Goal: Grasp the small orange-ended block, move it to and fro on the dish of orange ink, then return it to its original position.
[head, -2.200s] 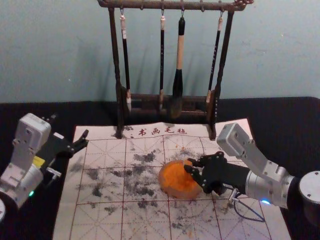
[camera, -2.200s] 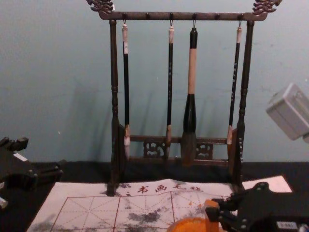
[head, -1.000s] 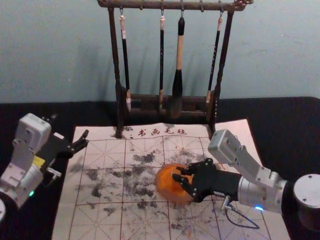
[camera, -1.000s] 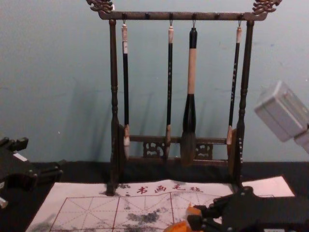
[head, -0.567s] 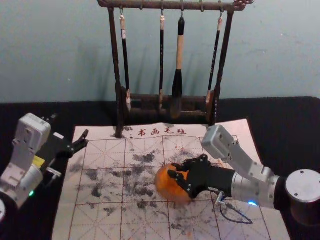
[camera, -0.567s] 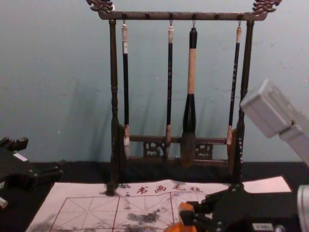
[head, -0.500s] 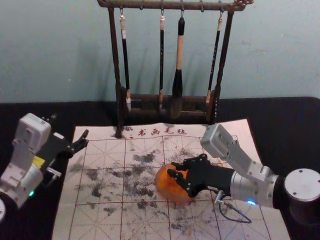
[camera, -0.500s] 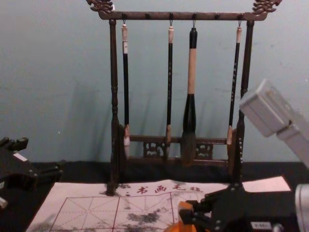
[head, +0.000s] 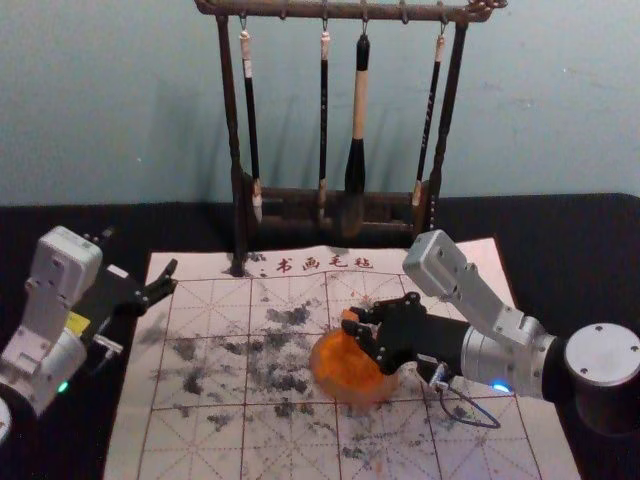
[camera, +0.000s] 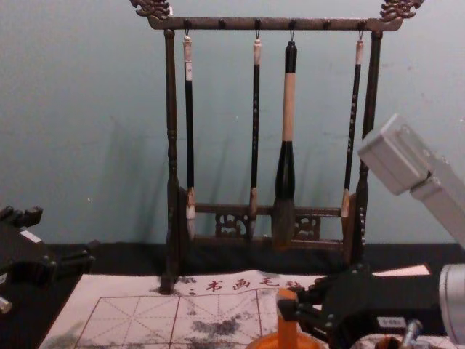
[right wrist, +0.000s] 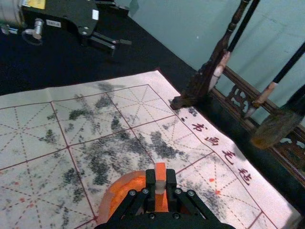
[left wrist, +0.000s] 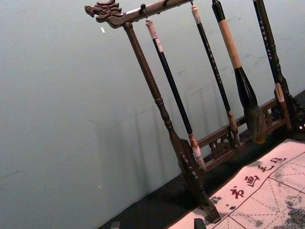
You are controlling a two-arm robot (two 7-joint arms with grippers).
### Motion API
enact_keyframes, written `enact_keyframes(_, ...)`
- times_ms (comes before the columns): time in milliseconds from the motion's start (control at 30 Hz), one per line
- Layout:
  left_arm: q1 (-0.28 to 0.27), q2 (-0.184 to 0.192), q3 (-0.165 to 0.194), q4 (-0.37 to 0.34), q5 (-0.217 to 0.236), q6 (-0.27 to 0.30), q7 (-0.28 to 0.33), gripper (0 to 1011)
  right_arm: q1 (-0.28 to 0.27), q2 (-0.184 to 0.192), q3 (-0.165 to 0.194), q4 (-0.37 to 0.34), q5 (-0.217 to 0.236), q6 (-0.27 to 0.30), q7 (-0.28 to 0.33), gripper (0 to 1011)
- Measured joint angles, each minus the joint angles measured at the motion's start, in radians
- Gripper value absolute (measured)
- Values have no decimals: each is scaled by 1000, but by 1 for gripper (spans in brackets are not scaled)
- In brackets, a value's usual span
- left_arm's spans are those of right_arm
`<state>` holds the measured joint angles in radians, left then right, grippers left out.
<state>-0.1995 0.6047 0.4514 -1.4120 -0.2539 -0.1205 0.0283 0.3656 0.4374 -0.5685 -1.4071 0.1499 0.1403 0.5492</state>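
In the head view my right gripper is over the far part of the orange ink dish. The small block is upright between the fingers of my right gripper in the right wrist view, orange with a pale band; the gripper is shut on it. The chest view has the block over the ink dish, its lower end hard to make out against the orange. My left gripper is parked at the mat's left edge, open; its tips show low in the left wrist view.
A white gridded mat with black ink smudges lies under the dish. Behind stands a dark wooden rack with several hanging brushes, among them a thick one. The right forearm reaches in over the mat's right side.
My right gripper moved left over the dish with the block, then, in the last half second, shifted slightly up in the head and chest views. The left arm stayed still.
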Motion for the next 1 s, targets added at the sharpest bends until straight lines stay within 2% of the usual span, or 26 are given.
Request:
enact_keyframes(467, 0, 0, 0, 0, 0, 0, 0, 1001, -23, 26, 18, -30, -5, 27, -6, 83)
enact_keyframes(1000, 0, 0, 0, 0, 0, 0, 0, 1001, -95, 96, 35, -145, 9, 65, 5, 83)
